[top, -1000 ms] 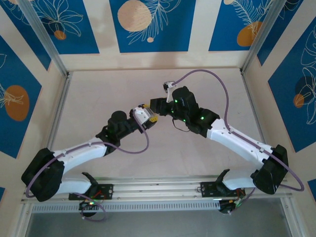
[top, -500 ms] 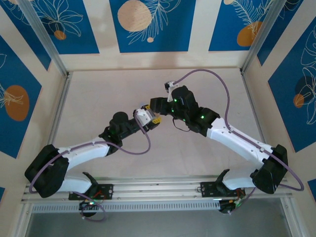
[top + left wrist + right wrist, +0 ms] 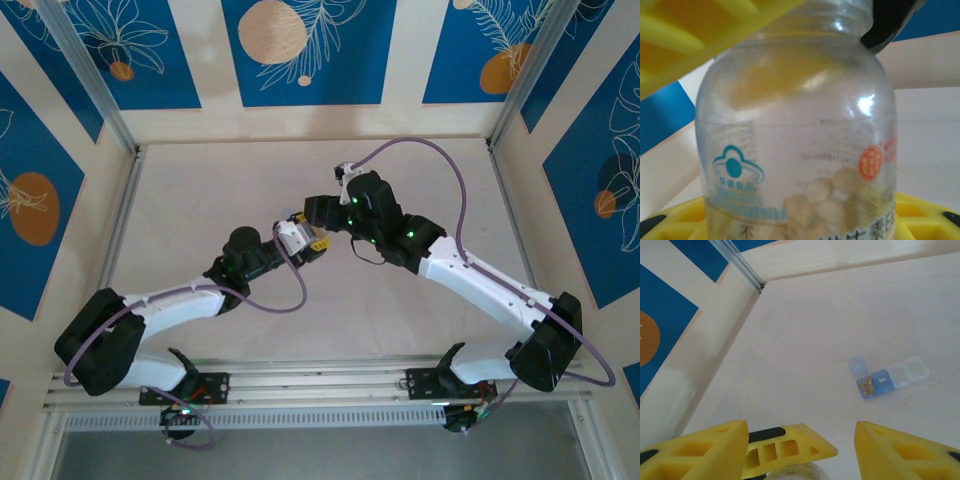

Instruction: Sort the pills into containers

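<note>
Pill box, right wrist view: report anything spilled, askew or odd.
Nothing stands out. The pill box lies flat on the table, one end lid flipped open over a compartment holding pills; the other lids look shut, and no pills lie loose beside it.

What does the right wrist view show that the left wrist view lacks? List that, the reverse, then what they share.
Right wrist: the pill box on the table, one compartment open with pills in it. Left wrist: the vial close up, its print and its pills. Both: yellow fingers, blue wall, table.
</note>
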### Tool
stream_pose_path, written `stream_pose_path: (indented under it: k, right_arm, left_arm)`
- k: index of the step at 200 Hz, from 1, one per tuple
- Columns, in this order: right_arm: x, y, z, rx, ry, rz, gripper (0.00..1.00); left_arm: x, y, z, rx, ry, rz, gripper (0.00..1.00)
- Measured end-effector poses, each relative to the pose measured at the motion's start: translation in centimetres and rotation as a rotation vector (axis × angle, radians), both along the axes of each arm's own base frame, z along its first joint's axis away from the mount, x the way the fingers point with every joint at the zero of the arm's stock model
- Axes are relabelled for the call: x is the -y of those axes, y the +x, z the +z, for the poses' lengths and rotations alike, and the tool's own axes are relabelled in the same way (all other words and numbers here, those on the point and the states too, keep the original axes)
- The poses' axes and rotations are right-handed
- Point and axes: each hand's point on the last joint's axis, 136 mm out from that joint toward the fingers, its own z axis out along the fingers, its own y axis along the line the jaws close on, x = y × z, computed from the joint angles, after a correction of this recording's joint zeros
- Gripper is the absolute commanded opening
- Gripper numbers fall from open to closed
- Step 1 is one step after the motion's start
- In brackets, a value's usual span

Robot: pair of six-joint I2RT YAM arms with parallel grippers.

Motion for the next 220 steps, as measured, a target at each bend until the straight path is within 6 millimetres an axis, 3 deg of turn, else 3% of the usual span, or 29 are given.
stream_pose_path:
  k: [57,220]
  right_arm:
    - [0.7,0.3,-0.5,-0.011,-0.026,-0.020,0.73]
    - [1.3,0.2,1.3,-0.004,0.008,0.002,0.76]
  left_arm:
    - [0.3,0.2,-0.3,0.006,-0.006,-0.004,0.00]
    - [1.0,0.3,-1.7,-0.024,0.006,-0.035,0.00]
